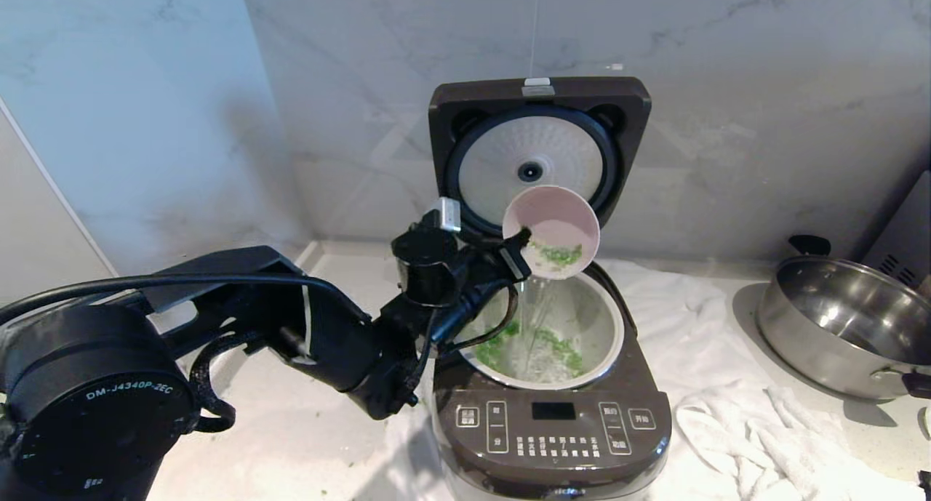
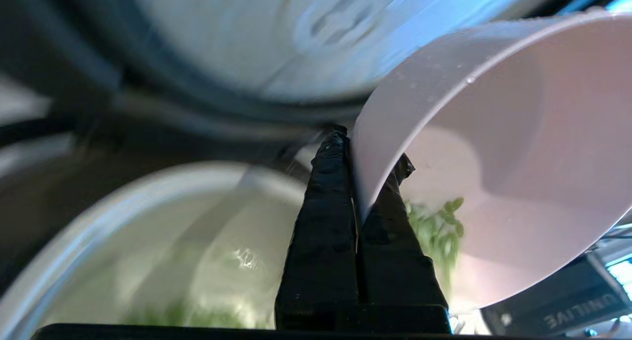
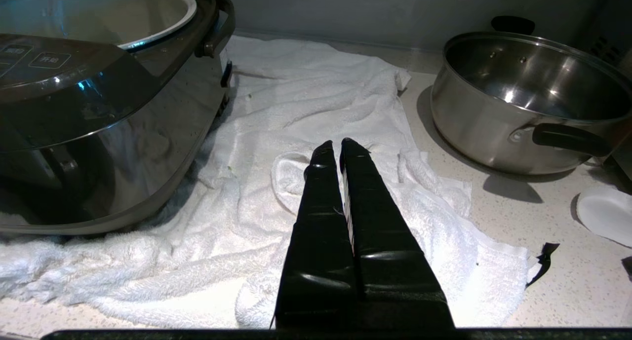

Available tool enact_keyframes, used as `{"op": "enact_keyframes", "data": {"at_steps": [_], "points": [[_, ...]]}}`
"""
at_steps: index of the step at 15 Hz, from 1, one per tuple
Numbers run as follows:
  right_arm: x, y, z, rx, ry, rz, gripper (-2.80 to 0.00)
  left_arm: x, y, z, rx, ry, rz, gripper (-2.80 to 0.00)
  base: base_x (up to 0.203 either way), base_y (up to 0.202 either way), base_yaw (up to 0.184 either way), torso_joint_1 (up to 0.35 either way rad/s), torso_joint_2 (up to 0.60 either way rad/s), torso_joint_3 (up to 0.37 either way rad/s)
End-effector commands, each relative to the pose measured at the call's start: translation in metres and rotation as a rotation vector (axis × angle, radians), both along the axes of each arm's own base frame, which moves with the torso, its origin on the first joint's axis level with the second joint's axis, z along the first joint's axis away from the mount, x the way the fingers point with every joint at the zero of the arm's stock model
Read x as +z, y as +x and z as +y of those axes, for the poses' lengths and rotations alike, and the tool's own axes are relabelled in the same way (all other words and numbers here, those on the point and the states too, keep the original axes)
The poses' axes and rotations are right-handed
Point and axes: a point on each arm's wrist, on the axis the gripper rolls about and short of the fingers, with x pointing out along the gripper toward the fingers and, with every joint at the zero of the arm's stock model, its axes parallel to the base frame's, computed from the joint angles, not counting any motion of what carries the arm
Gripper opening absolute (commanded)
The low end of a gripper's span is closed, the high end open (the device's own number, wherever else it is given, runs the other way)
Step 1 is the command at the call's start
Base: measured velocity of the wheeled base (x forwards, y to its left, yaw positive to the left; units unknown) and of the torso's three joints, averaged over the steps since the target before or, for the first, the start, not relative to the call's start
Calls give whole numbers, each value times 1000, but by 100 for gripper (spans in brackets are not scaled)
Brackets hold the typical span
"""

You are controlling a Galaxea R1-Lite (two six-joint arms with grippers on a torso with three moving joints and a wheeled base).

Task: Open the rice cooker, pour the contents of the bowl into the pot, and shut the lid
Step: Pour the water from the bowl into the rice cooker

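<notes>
My left claw [image 1: 518,248] is pinched tight on the rim of the pale pink bowl [image 1: 556,225], one finger inside the wall and one outside. I hold the bowl tipped steeply, mouth facing me and downward, above the back edge of the open pot [image 1: 607,308]. Some green bits [image 1: 561,254] cling to the bowl's low side; more lie in the pot with water. The lid [image 1: 538,94] stands upright behind, its dimpled plate just beyond the bowl's upper rim, so there is little room backward. The rice cooker [image 1: 553,435] sits on a white towel [image 1: 734,421] over the tabletop [image 1: 291,443], with bare surface on my left and a steel pan [image 1: 836,326] well apart on my right.

My left wrist view shows the pinch closely: fingers [image 2: 323,231] either side of the thin bowl wall, pot rim below. Only my right wrist view shows my right claw [image 3: 336,150], fingers together and empty, hovering over the towel between cooker and pan, with a small white round thing [image 3: 607,219] at the pan's near side.

My left arm reaches in from the left, forearm level, wrist rolled over.
</notes>
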Motion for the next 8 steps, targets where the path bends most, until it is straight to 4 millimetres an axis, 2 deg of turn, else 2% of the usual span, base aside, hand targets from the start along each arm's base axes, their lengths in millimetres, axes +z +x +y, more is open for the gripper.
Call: {"op": "enact_keyframes", "data": {"at_steps": [1,6,8], "points": [[0,0,0,0,-1,0,-280,-11,2,-1,4,-19,-54,-280,0,0,0,0,0,0],[0,0,0,0,-1,0,-280,-27,11,-13,42,26,-108,-280,0,0,0,0,0,0],[0,0,0,0,-1,2,-280,-23,13,-14,45,18,-124,-280,0,0,0,0,0,0]]}}
